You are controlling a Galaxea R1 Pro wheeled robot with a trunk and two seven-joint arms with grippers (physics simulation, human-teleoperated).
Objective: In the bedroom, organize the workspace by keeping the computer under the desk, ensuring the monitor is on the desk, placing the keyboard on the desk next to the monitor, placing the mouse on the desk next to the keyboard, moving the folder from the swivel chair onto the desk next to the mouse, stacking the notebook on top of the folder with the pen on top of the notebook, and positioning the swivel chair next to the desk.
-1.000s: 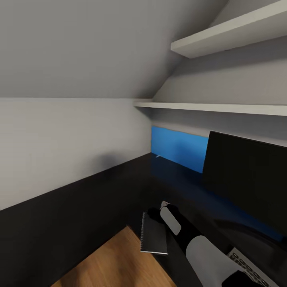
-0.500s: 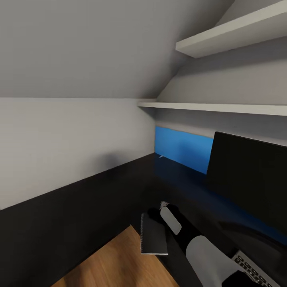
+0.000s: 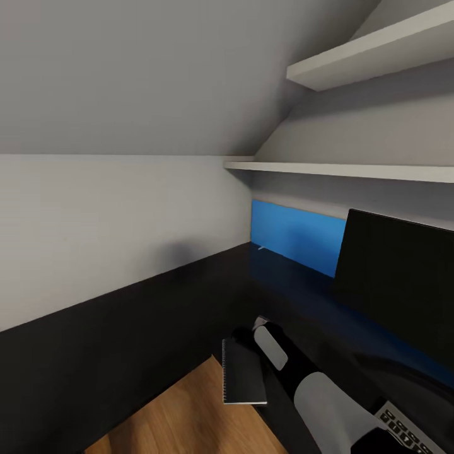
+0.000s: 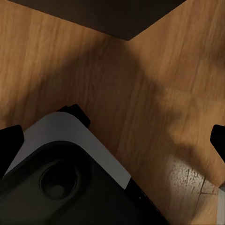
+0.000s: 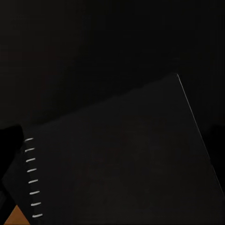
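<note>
Black bench (image 3: 189, 296) is sliding rightward as our view pans left; we are carrying the notebook (image 3: 243, 372), right fingers apparently clenched on it.

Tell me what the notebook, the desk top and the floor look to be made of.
The notebook: matte dark card or plastic cover, with pale wire loops, probably metal, along one long edge. The desk: smooth black top, likely laminate or painted board; it faintly mirrors the blue wall panel, so slightly glossy. The floor: warm brown wood planks or wood-look laminate, with visible grain and a soft sheen.
</note>
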